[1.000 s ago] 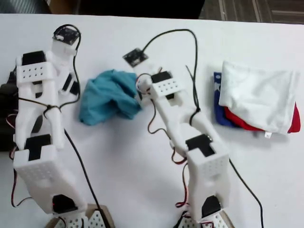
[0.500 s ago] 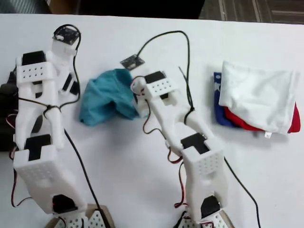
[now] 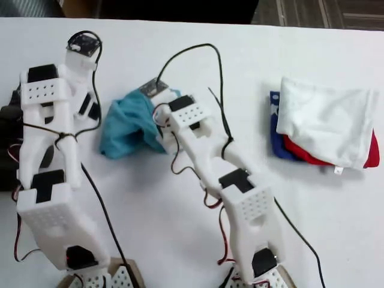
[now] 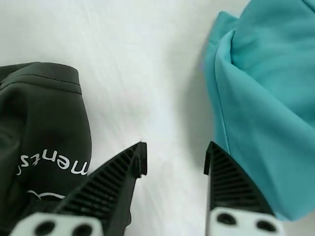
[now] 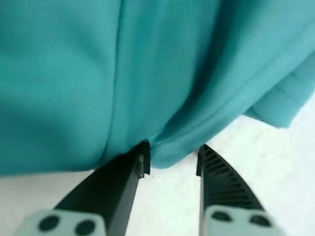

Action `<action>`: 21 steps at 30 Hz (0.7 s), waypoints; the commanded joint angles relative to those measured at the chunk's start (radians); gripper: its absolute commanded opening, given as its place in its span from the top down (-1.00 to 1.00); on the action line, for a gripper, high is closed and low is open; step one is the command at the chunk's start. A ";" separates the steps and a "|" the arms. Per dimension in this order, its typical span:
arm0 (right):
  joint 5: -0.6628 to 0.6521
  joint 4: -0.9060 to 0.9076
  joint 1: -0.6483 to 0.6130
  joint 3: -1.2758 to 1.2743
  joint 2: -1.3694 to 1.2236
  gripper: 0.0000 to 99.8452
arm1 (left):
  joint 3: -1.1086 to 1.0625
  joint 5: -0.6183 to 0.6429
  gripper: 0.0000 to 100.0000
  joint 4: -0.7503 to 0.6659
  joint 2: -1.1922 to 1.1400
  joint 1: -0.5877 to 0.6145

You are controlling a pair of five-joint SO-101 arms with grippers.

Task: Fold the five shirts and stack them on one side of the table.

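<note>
Right gripper parted, ribbed black fingers low over the white table. At the gripper's twelve o'clock, rumpled teal shirt, a fold of its stitched hem just between the fingertips, close against one.

Teal shirt soft matt cloth; right claw ribbed matt plastic; table smooth.

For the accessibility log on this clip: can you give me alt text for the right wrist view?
The right claw, open, sits at the hemmed edge of a bunched teal shirt, with a fold of the hem lying between its tips. The white table shows beneath.
</note>
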State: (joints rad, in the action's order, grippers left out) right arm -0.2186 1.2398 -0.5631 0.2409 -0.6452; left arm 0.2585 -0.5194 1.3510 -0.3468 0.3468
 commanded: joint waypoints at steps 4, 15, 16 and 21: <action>0.000 0.005 0.028 0.018 0.010 0.96 | 0.001 -0.005 0.57 -0.003 0.006 0.006; -0.232 0.038 0.269 0.015 0.400 0.96 | -0.035 0.000 0.57 0.011 0.014 0.003; -0.267 0.045 0.289 0.015 0.449 0.96 | -0.028 0.000 0.57 0.029 0.014 0.003; -0.385 0.050 0.403 0.015 0.656 0.96 | -0.022 -0.005 0.57 0.150 0.043 -0.003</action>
State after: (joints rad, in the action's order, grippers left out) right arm -0.5501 1.2873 -0.2286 0.2440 -0.1511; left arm 0.2186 -0.5194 1.4369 -0.3468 0.3468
